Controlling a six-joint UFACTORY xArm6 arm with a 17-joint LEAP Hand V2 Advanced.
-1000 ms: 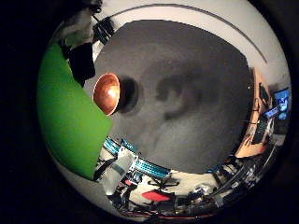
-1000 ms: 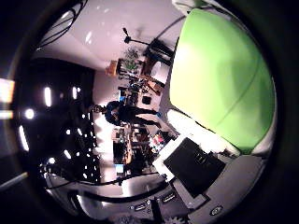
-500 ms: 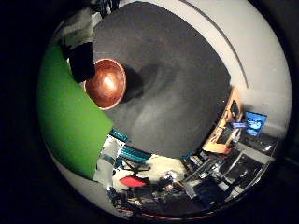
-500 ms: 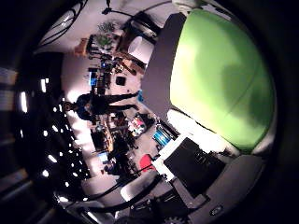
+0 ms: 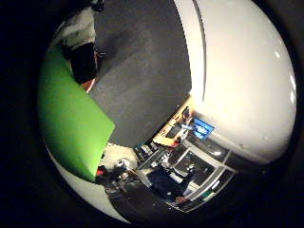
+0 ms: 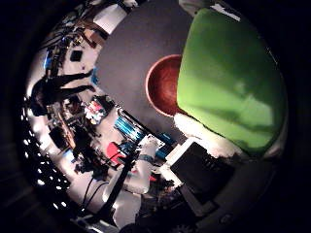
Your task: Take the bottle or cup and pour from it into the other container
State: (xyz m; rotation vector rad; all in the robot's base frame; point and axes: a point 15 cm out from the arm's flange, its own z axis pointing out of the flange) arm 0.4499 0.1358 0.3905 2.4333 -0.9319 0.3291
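Green cup (image 6: 228, 82) fills the palm views, held in the curled fingers (image 6: 194, 165) of the hand (image 6: 204, 179), tilted over a copper bowl (image 6: 163, 87) on the dark desk (image 5: 142, 71). Risk: the cup's mouth appears offset from the bowl, so contents could spill onto the desk.
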